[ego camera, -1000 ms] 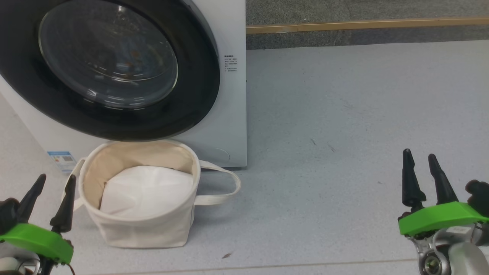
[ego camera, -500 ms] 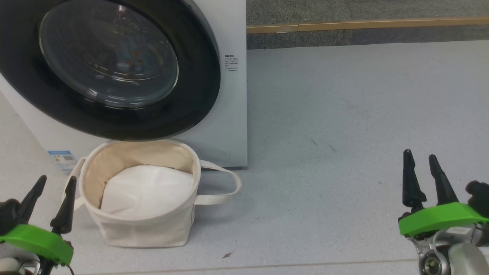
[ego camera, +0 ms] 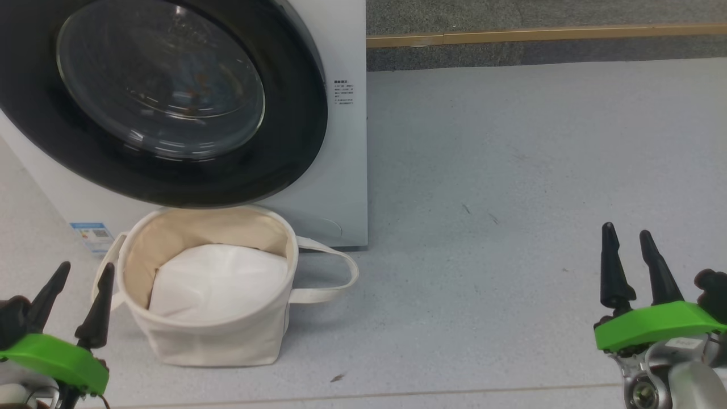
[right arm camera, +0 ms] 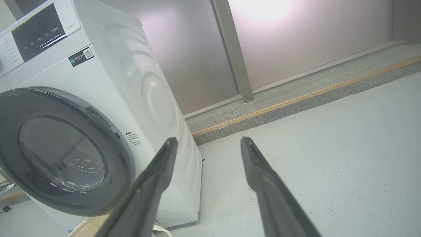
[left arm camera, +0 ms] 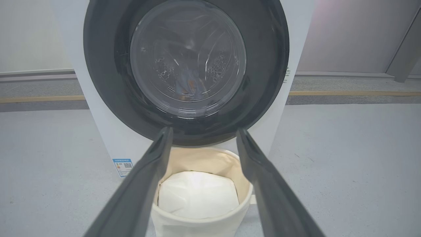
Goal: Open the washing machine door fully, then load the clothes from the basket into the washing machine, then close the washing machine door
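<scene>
At lower left, the left gripper hovers with jaws released and empty, just beside the basket, which holds white padding. The right gripper, jaws likewise released, stands over the floor. The washing machine door is shut on the washing machine; the clothes show behind its glass. Text on the blue label and the printed panel is too small to read.
</scene>
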